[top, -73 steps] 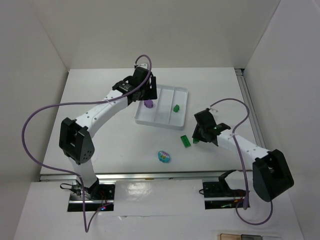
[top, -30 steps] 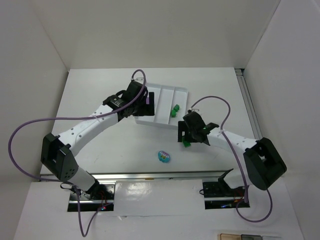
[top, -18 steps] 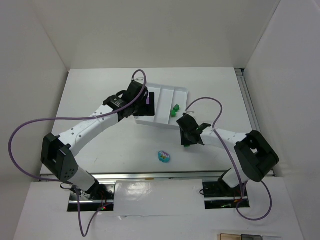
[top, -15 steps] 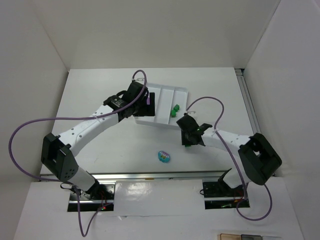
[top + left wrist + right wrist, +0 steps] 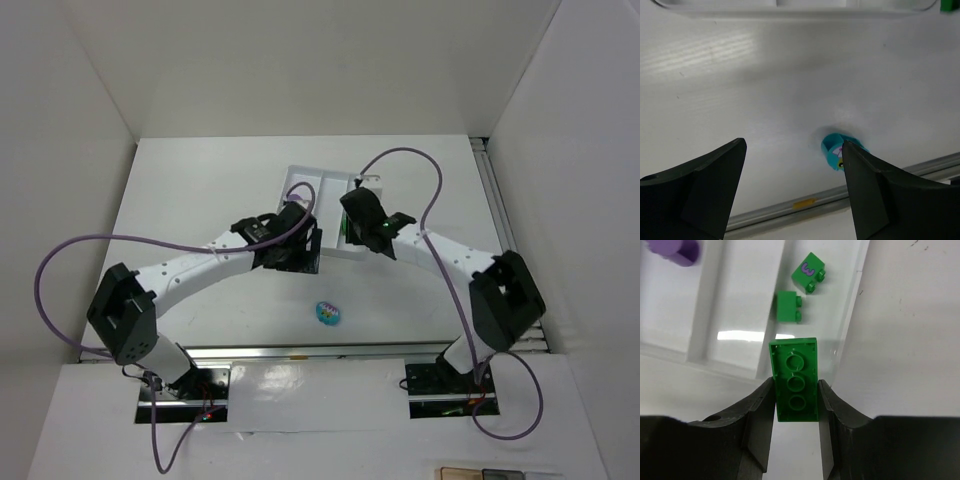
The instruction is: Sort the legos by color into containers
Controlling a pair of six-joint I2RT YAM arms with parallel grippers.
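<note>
My right gripper (image 5: pixel 796 386) is shut on a long green brick (image 5: pixel 795 365), its underside facing the camera, above the near rim of the white tray (image 5: pixel 740 367). Two small green bricks (image 5: pixel 809 272) (image 5: pixel 788 307) lie in the tray's right compartment. The purple rounded piece (image 5: pixel 680 250) lies in the left compartment. In the top view the right gripper (image 5: pixel 352 228) hangs over the tray (image 5: pixel 305 185). My left gripper (image 5: pixel 792 145) is open above the table, near the cyan oval piece (image 5: pixel 836 150), which shows beside its right finger. The top view has that piece (image 5: pixel 329 313) near the front edge, below the left gripper (image 5: pixel 300 250).
A metal rail (image 5: pixel 805 205) runs along the table's front edge just past the cyan piece. White walls enclose the table on three sides. The tray's middle compartment (image 5: pixel 745 300) holds nothing.
The right gripper shut on the green brick on the table and carried it up over the tray. The left arm drew back from the tray toward the cyan piece.
</note>
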